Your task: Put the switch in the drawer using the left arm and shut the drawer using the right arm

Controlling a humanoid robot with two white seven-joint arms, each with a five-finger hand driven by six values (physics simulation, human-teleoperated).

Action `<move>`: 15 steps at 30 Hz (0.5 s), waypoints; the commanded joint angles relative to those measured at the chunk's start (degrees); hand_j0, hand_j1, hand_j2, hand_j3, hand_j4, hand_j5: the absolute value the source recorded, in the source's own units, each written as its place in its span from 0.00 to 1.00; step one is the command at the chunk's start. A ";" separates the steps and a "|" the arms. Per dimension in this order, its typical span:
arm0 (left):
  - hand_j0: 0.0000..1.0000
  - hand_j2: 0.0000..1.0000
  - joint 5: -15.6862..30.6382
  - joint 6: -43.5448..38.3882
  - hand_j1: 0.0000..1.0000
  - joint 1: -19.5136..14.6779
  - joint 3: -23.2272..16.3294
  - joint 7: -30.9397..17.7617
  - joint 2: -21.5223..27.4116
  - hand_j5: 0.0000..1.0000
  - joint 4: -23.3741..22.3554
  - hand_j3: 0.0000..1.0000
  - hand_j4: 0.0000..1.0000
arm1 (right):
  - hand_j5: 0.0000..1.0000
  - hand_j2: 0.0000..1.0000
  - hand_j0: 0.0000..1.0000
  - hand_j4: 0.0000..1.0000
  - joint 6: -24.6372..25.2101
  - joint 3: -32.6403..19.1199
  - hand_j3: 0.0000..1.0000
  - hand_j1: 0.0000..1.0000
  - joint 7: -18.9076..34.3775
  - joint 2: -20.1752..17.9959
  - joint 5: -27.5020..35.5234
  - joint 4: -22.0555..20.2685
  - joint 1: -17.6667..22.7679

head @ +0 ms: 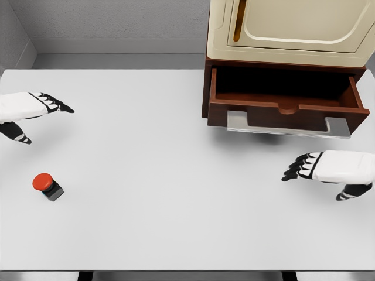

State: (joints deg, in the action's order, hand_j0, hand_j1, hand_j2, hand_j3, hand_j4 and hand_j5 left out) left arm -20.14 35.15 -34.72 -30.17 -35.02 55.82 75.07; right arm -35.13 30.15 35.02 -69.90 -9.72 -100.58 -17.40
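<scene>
The switch [47,186] is sitting nearest the camera, at the near left of the table [164,175], red button facing up. The left hand [35,106] is hovering farther back, fingers relaxed and holding nothing, so the switch is lying nearward from it. The right hand [328,167], also open and empty, is waiting just near of the open drawer [284,96] at far right.

Left robot hand [36,110] enters from the left edge, held level, fingers extended and relaxed, dark fingertips pointing right, thumb hanging below; it holds nothing. Right robot hand [328,170] enters from the right edge, lower in view, fingers loosely extended pointing left, thumb tucked underneath; likewise empty. Both are well apart.
</scene>
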 commanded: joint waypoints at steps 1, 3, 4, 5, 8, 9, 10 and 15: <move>1.00 1.00 0.28 -0.15 1.00 0.00 0.02 0.02 0.07 1.00 0.07 1.00 1.00 | 1.00 1.00 1.00 1.00 0.13 0.08 1.00 1.00 -0.02 0.02 0.23 -0.14 0.00; 1.00 1.00 0.28 -0.15 1.00 -0.09 -0.15 0.02 0.07 1.00 0.42 1.00 1.00 | 1.00 1.00 1.00 1.00 0.13 -0.10 1.00 1.00 -0.02 0.20 0.32 -0.14 -0.09; 1.00 1.00 0.37 -0.15 1.00 -0.09 -1.55 0.02 1.74 1.00 2.88 1.00 1.00 | 1.00 1.00 1.00 1.00 0.13 -0.10 1.00 1.00 -0.02 0.20 0.32 -0.14 -0.09; 1.00 1.00 0.54 -0.15 1.00 -0.09 -4.01 0.02 5.52 1.00 7.10 1.00 1.00 | 1.00 1.00 1.00 1.00 0.13 -0.10 1.00 1.00 -0.02 0.11 0.41 -0.14 -0.09; 1.00 1.00 0.72 -0.15 1.00 -0.09 -6.39 0.02 11.58 1.00 12.47 1.00 1.00 | 0.73 0.73 0.73 0.73 0.13 -0.18 0.73 0.73 -0.02 -1.38 0.41 0.04 0.26; 1.00 1.00 0.90 -0.15 1.00 -0.09 -6.39 0.02 13.08 1.00 12.55 1.00 1.00 | 0.56 0.56 0.56 0.56 0.13 -0.18 0.56 0.56 -0.02 -2.26 0.50 0.04 0.35; 1.00 1.00 1.34 -0.15 1.00 0.00 -6.39 0.02 14.40 1.00 12.55 1.00 1.00 | 0.52 0.52 0.52 0.52 0.13 -0.18 0.52 0.52 -0.02 -2.53 0.50 0.21 0.62; 1.00 1.00 3.27 -0.15 1.00 0.00 -10.70 0.02 15.72 1.00 18.09 1.00 1.00 | 0.50 0.50 0.50 0.50 0.13 -0.36 0.50 0.50 -0.02 -4.11 0.94 2.15 0.88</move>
State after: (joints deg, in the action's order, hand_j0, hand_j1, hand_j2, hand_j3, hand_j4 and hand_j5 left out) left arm -18.17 35.13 -34.72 -39.20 -35.02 70.37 90.87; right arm -35.13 29.90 35.01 -73.18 -9.33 -99.40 -16.44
